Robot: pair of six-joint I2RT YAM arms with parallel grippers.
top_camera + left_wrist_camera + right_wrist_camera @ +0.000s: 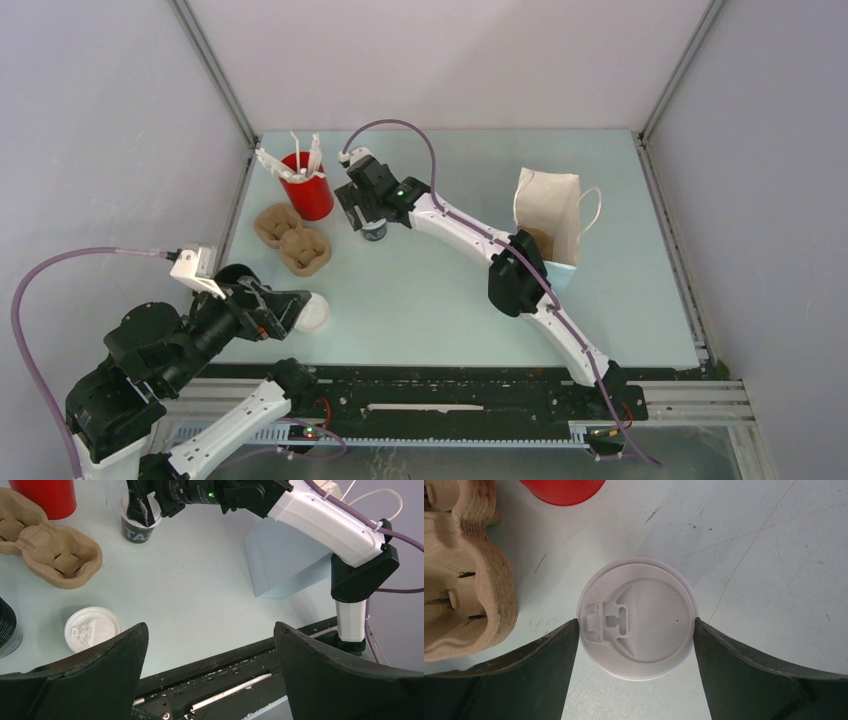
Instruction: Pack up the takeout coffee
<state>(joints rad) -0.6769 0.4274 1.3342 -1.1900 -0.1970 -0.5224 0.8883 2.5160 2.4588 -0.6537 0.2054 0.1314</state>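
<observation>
The takeout coffee (pixel 638 611), a small black cup with a white lid, stands on the table right of the pulp tray. It also shows in the top view (pixel 374 232) and the left wrist view (pixel 136 529). My right gripper (pixel 635 623) comes down over it, one finger touching each side of the lid rim; it also shows in the top view (pixel 366 218). My left gripper (pixel 210 626) is open and empty, high over the table's front left (pixel 293 311). The white paper bag (pixel 552 222) stands open at the right.
A brown pulp cup tray (pixel 293 240) and a red cup with white cutlery (pixel 309 188) sit left of the coffee. A loose white lid (pixel 92 628) lies beside my left gripper. A stack of black cups (pixel 7 626) is at the far left.
</observation>
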